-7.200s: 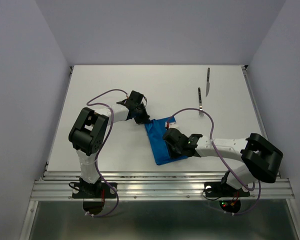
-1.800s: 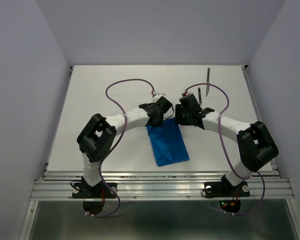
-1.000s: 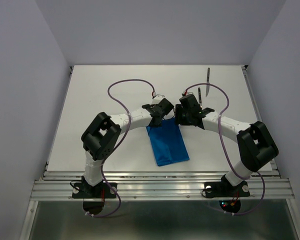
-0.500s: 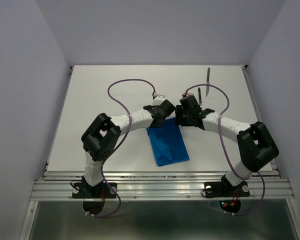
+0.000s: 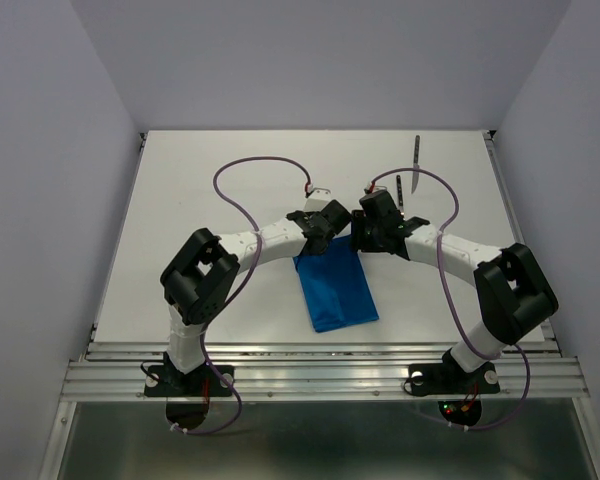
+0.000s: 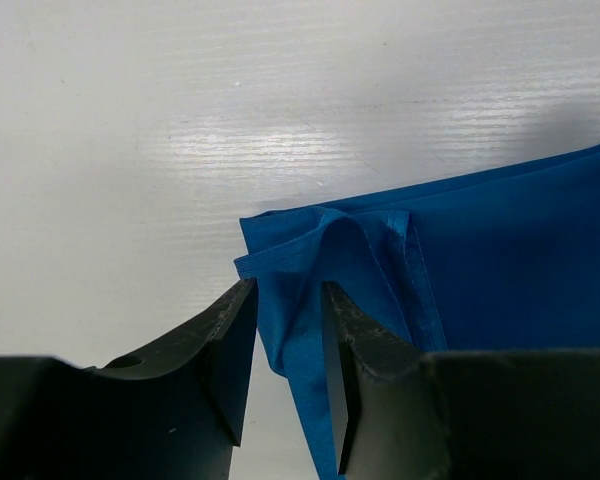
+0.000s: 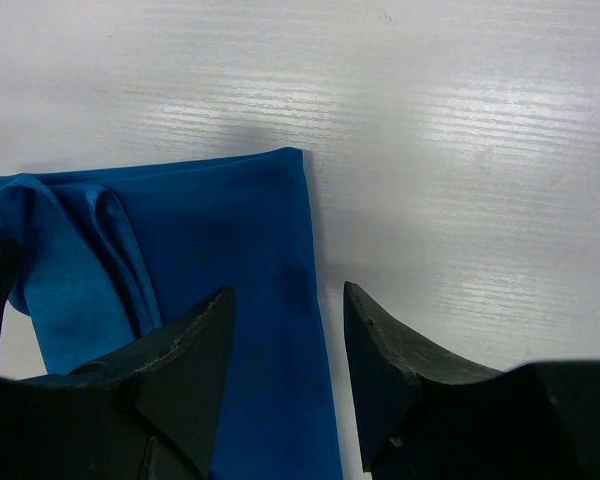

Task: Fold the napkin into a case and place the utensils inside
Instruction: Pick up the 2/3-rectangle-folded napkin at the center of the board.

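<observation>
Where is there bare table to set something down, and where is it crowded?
Bare: the white table's left side, beyond the left arm, and the patch between the royal-blue cloth napkin and the right arm. Crowded: the napkin's far end, where the left gripper and right gripper meet, with the silver knife beyond.

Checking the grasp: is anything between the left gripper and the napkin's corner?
Nothing visible. The left gripper straddles a raised fold at the corner of the napkin, with cloth filling the gap between its fingers, which are part open.
</observation>
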Controlling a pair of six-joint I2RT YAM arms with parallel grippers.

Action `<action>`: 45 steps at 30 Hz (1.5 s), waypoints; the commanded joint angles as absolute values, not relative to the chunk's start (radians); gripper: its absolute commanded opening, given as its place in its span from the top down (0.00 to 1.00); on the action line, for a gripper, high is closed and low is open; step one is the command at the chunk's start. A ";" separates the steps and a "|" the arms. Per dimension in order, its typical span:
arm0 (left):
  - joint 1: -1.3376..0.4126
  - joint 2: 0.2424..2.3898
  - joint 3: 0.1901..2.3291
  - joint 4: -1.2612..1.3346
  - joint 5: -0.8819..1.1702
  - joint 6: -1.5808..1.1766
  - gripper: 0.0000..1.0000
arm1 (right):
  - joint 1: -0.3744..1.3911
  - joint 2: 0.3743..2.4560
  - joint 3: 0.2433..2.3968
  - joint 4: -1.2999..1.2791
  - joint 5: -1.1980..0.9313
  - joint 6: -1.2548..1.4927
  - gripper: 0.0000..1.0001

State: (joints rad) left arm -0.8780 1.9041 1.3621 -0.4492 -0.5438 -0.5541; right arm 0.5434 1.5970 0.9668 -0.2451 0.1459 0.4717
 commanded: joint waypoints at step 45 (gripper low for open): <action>-0.885 1.971 1.440 -0.479 -0.566 -0.549 0.98 | 0.509 1.634 1.011 -0.201 0.127 0.433 0.46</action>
